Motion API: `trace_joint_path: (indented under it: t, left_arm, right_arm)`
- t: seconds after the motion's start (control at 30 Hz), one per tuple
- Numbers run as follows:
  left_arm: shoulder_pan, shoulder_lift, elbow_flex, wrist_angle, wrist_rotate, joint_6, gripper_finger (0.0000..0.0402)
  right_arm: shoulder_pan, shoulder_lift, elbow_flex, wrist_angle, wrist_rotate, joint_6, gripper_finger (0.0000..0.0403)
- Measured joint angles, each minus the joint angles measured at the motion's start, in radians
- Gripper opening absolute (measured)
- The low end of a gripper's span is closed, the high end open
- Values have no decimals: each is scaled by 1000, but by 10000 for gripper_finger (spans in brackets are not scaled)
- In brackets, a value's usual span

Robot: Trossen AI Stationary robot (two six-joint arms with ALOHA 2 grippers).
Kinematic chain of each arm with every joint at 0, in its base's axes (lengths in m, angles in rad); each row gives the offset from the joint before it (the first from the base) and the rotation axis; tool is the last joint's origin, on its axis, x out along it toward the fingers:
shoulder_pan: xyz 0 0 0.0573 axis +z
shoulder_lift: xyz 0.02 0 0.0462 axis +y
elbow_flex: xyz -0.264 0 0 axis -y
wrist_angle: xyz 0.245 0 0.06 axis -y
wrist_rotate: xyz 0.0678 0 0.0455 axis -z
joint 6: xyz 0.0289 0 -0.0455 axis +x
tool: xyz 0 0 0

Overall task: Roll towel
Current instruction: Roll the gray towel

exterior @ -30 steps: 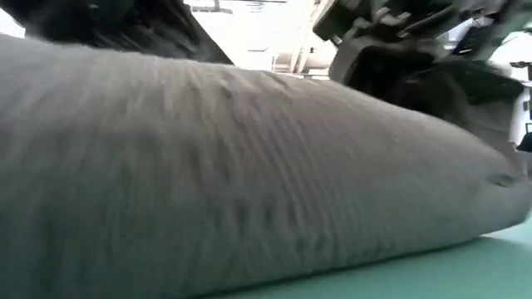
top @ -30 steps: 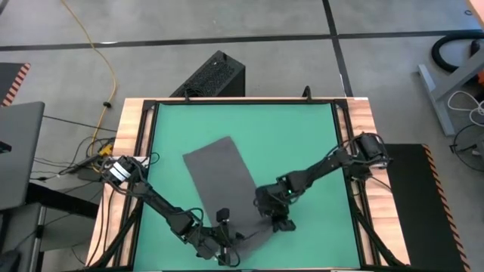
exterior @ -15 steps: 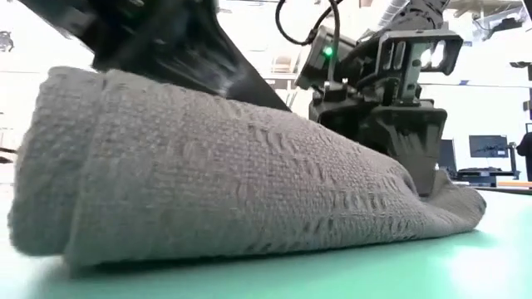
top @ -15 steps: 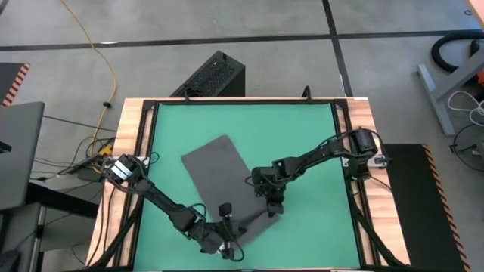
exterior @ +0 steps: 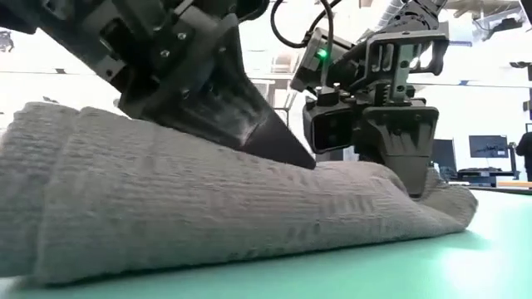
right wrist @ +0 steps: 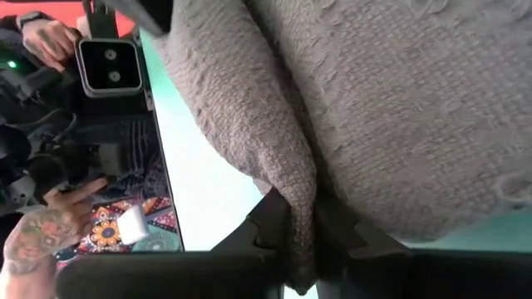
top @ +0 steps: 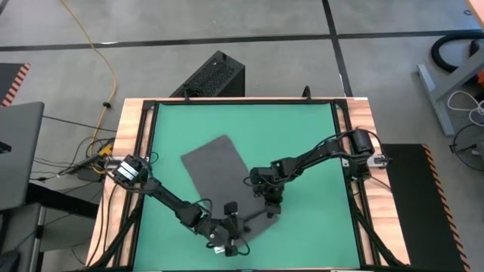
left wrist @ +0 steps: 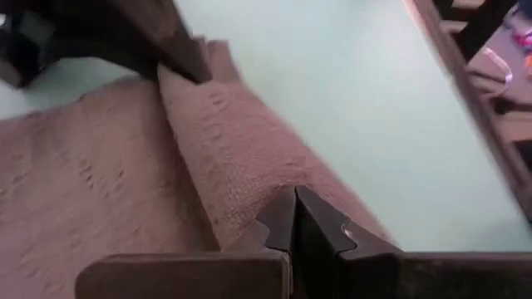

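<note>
My two arms are dark, jointed and matte, with black cables looped along them; a green light glows on the right wrist housing.

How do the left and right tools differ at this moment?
The left tool is shut with no cloth between its tips, pressing the rolled end of the towel. The right tool pinches a fold of towel at the roll's other end. Both work the near end.
</note>
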Motion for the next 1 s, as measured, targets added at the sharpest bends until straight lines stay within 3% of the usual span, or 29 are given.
trace_joint_path:
  t: [0.13,0.3,0.63,0.8,1.0]
  left_arm:
    - [4,8,2,-27,-8,-36,0]
    - [8,9,2,-60,-15,-56,0]
    - [7,9,1,-81,-11,-81,0]
    - [-3,9,1,-91,-39,-96,0]
    - [-22,9,1,-95,-55,-105,0]
  right_arm:
    - [4,1,24,-11,12,34,89]
    - [-10,-13,71,-101,17,-55,142]
    - [-19,-174,76,-263,131,-99,217]
    - [39,-290,76,-312,314,-185,225]
    - [222,-439,24,-225,729,-269,224]
